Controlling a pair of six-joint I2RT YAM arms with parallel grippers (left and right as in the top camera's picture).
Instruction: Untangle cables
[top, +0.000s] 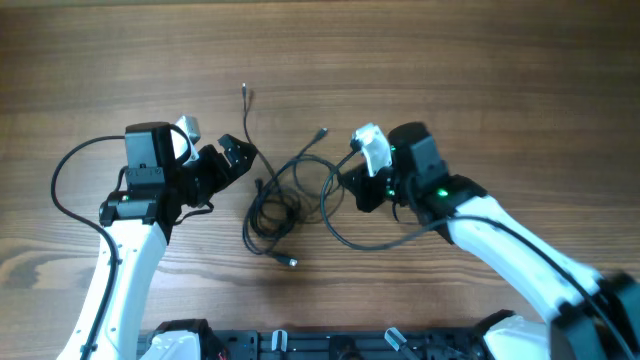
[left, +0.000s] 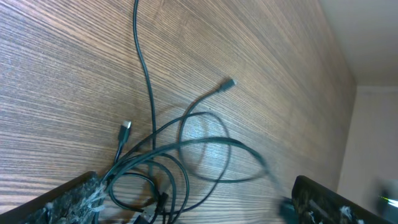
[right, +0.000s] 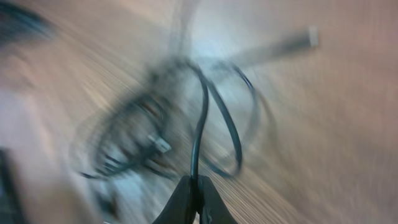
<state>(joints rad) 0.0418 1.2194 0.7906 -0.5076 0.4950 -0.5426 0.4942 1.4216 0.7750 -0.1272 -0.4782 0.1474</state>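
Overhead: brown wood-grain tabletop (top: 450, 60); black cables (top: 280, 200) tangled at centre, between both arms. Left hand (top: 243, 160) spread apart beside the tangle; right hand (right: 194, 185) pinched on one strand. Pale wall (left: 373, 37) beyond the tabletop edge.

Robotics lab bench, wood-grain tabletop (top: 450, 60), two white robot arms (top: 120, 270), plain pale wall (left: 373, 37)
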